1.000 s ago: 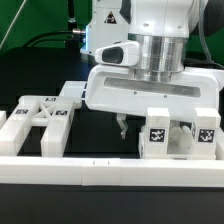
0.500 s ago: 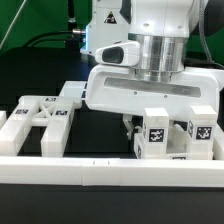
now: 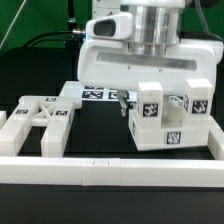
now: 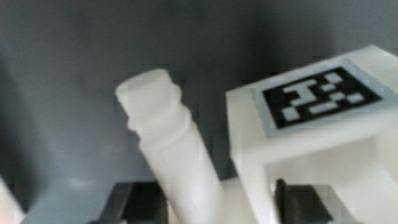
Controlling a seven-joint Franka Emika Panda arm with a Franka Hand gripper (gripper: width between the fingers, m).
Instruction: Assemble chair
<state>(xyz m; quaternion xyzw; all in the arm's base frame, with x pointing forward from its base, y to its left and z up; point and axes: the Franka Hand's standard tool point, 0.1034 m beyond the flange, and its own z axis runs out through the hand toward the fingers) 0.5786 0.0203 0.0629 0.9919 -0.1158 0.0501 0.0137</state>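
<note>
Rail (image 3: pixel 100 172) runs across the front of the counter (image 3: pixel 100 140), nearest the exterior camera. Behind it, on the exterior view's left, loose chair parts (image 3: pixel 40 120) lie flat: notched white blocks with small tags, touching one another.

On the exterior view's right is a chunky tagged chair piece (image 3: pixel 165 118), upright, directly under the arm's white hand. Cannot tell whether its underside rests on the counter or clears it.

Wrist view: end effector (image 4: pixel 214 203) pinches this chair piece. Dark fingers (image 4: pixel 139 203) sit on either side, and white plastic fills the gap between them. A ribbed post (image 4: pixel 173 130) rises from between the fingers, beside a block face carrying a tag (image 4: pixel 324 95).

Farther back, the marker board (image 3: pixel 100 95) lies flat between the loose parts and the held piece.
</note>
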